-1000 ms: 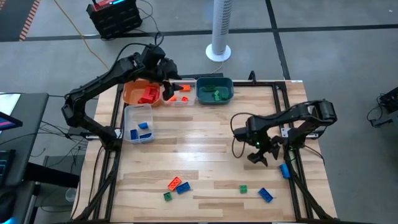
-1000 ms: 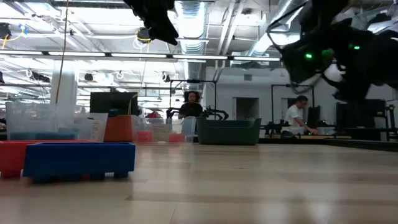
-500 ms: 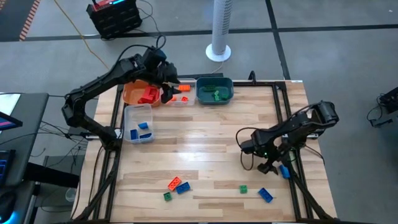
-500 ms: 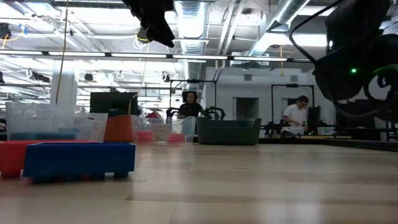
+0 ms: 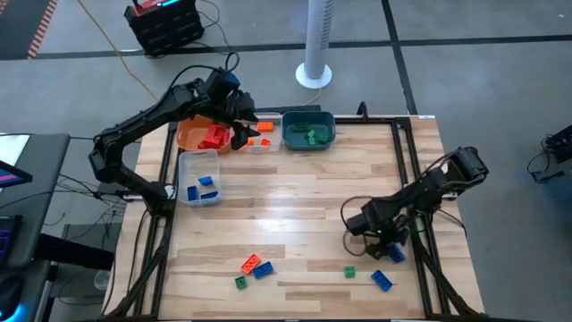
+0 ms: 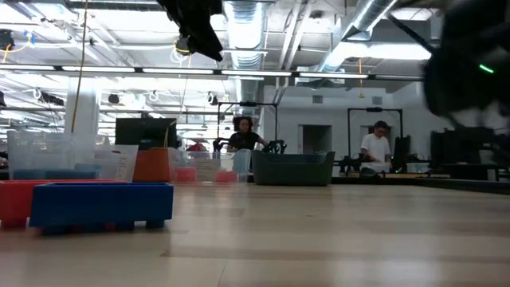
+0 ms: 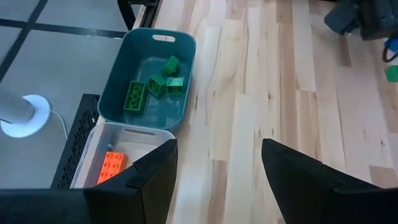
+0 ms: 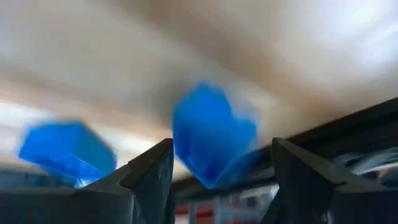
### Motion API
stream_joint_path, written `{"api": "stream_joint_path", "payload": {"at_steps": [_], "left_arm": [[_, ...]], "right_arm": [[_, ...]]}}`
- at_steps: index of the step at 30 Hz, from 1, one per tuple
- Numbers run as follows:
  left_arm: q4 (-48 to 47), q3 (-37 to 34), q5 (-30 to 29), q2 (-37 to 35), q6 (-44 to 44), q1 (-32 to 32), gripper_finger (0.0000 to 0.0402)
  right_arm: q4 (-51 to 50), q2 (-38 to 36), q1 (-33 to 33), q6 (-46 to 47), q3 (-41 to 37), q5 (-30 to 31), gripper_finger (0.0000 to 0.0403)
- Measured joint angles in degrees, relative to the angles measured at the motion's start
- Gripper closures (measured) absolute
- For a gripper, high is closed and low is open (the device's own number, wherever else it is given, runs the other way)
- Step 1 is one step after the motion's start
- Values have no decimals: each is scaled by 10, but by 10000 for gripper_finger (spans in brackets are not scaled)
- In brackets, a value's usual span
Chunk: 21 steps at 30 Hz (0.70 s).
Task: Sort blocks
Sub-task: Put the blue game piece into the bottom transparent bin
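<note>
My right gripper [image 5: 382,247] is open and low over the table by the right rail. One blue block [image 8: 214,143] stands between its fingers, and a second blue block [image 8: 65,152] lies beside it. My left gripper [image 5: 242,135] is open and hovers over the clear bin [image 5: 256,141], which holds orange blocks [image 7: 112,167]. Loose blocks lie on the table near the near edge: orange [image 5: 250,263], blue [image 5: 263,270], green [image 5: 239,283], another green [image 5: 350,271] and another blue [image 5: 382,280]. The low view shows a blue block [image 6: 102,205] and a red one [image 6: 16,203] close up. My right gripper has the blue block [image 8: 214,143] between its open fingers, with a gap on one side. On the other side the blur hides whether the finger [image 8: 149,180] touches the block.
An orange bin [image 5: 186,134] holds red blocks, a teal bin [image 5: 308,119] holds green blocks [image 7: 149,86], and a second clear bin [image 5: 198,182] holds blue ones. All bins stand toward the far side, from the left to the middle. A metal rail [image 5: 422,259] runs along the right edge beside my right gripper. People stand in the room behind.
My right gripper has moved toward the near edge and down, along the right rail, until the blue block lies between its fingers. My left gripper has drawn back slightly toward the left over the clear bin.
</note>
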Motion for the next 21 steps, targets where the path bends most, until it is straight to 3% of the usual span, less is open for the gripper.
{"api": "stream_joint_path", "payload": {"at_steps": [11,19,21], "left_arm": [[6,0,0,0,27,0,173],[22,0,0,0,6,0,173],[20,0,0,0,3,0,173]], "right_arm": [[-91,-1,-69,-9,213,340,127],[-100,-1,-70,-103,202,351,127],[-124,-1,-74,-77,186,318,127]]}}
